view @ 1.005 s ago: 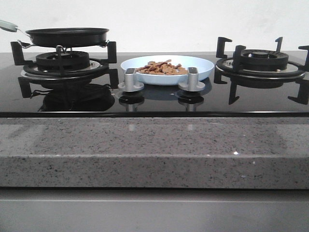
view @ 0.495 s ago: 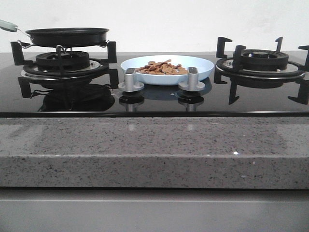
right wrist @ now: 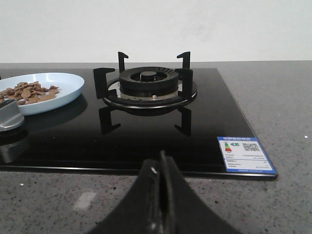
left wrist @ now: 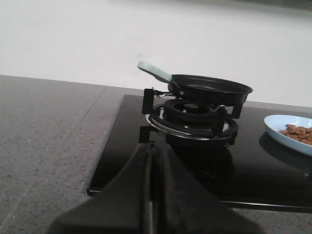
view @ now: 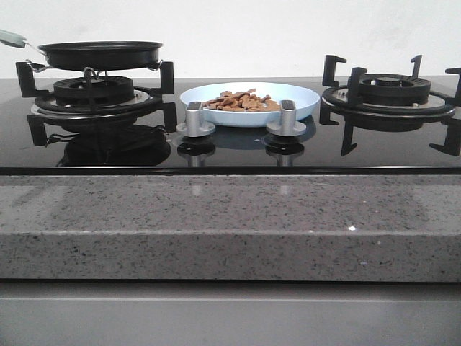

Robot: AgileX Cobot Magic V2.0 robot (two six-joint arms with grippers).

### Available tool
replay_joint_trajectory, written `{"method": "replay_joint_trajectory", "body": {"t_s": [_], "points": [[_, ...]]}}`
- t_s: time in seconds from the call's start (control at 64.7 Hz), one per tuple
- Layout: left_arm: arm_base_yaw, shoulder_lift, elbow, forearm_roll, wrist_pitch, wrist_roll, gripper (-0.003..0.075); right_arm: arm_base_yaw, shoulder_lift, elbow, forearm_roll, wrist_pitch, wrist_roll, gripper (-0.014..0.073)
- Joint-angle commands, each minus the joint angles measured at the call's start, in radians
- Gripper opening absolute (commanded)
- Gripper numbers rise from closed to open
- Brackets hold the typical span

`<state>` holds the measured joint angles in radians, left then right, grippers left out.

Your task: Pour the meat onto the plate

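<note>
The pale blue-white plate point(view: 302, 103) rests on the black glass hob between the two burners, and the reddish-brown meat point(view: 241, 101) lies piled in it. The plate also shows in the left wrist view point(left wrist: 278, 131) and the right wrist view point(right wrist: 66, 87), with meat point(right wrist: 27, 92) on it. A black frying pan point(view: 101, 54) with a pale green handle point(left wrist: 153, 70) sits on the left burner. My left gripper point(left wrist: 155, 146) is shut and empty, low over the counter short of the pan. My right gripper point(right wrist: 161, 158) is shut and empty, short of the right burner.
The right burner grate point(view: 389, 94) stands bare. Two silver knobs point(view: 194, 119) point(view: 287, 119) stand in front of the plate. A grey speckled stone counter point(view: 230, 223) edges the hob. A blue energy label point(right wrist: 245, 155) is stuck at the hob's front right corner.
</note>
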<state>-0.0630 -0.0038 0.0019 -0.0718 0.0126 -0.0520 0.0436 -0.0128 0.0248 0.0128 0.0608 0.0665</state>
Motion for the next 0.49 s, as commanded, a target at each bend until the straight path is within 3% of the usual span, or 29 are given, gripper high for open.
{"method": "replay_joint_trajectory", "body": {"t_s": [0.0, 0.479], "points": [[0.002, -0.015, 0.007, 0.002, -0.084, -0.011, -0.002, -0.007, -0.015, -0.004, -0.013, -0.083, -0.005, -0.012], [0.002, -0.015, 0.007, 0.002, -0.084, -0.011, -0.002, -0.007, -0.015, -0.003, -0.02, -0.12, -0.066, -0.012]]}}
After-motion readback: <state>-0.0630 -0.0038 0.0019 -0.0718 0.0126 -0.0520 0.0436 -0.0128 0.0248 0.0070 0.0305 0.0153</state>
